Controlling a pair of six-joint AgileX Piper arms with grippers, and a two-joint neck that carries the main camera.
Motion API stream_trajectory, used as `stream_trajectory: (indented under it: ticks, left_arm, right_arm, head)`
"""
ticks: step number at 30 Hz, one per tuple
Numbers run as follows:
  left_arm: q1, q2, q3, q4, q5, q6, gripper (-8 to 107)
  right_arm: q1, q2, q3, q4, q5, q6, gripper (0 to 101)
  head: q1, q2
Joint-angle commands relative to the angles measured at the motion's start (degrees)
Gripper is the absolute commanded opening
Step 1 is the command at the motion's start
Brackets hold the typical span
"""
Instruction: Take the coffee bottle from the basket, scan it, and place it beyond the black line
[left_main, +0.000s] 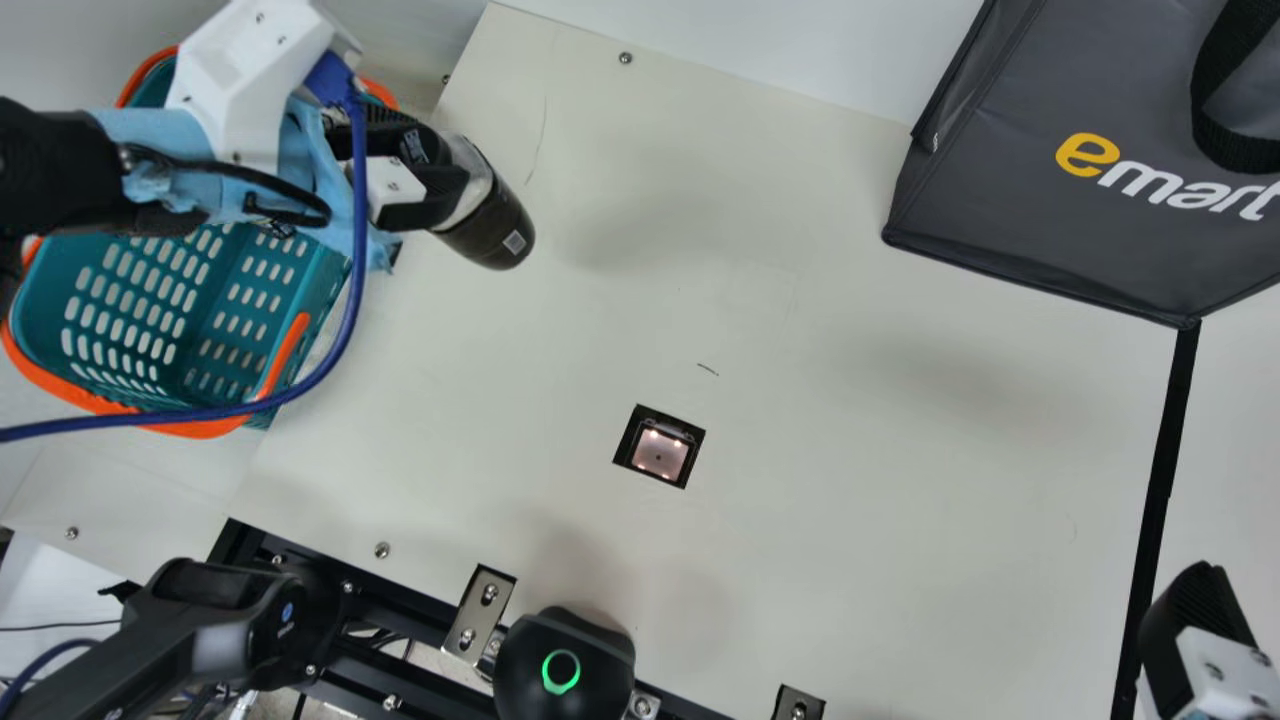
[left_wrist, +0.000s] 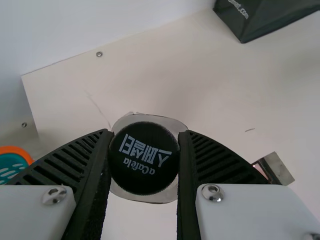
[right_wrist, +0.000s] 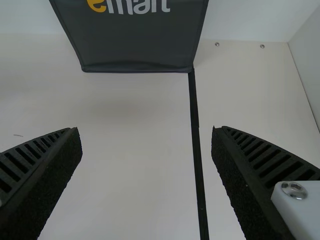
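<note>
The coffee bottle (left_main: 492, 225) is clamped by the left gripper (left_main: 440, 165), seemingly raised inside the table edge (left_main: 462, 75); the right gripper (left_main: 1195, 635) is spread.

At the upper left of the main view, the basket (left_main: 45, 300) is teal with rows of oval holes and bright orange trim (left_main: 60, 390). Near it, a cable (left_main: 360, 200) is royal blue and an arm wrap (left_main: 160, 128) pale blue. The left end effector (left_main: 455, 168) is black and white, its pads ribbed; the right end effector (left_main: 1195, 625), lower right, matches. The coffee bottle (left_main: 490, 225) is dark brown, its cap (left_wrist: 144, 157) black with white lettering. The counter (left_main: 850, 560) is cream, crossed at right by a black line (left_main: 1160, 480). The bag (left_main: 1000, 180), upper right, is charcoal with yellow and white print. At centre, a black-edged window (left_main: 660, 455) glows pinkish.
</note>
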Motion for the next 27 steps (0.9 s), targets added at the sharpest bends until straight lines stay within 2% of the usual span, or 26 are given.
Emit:
stream_trajectory:
  ticks: [1, 18, 27]
  left_arm:
    - [-0.8, -0.3, 0.5, 0.1, -0.4, 0.3, 10]
    - [-3.5, -0.8, 4.8, 0.5, -2.8, 3.0, 10]
    - [-5.7, 1.1, 5.6, 1.4, -6.2, 2.0, 10]
  right_arm:
    - [0.0, 0.0, 0.0, 0.0, 0.0, 0.0, 91]
    - [0.0, 0.0, 0.0, 0.0, 0.1, 0.0, 91]
    - [0.0, 0.0, 0.0, 0.0, 0.1, 0.0, 91]
  head:
    - [-1.5, 0.1]
    - [-1.5, 0.1]
    - [-1.5, 0.1]
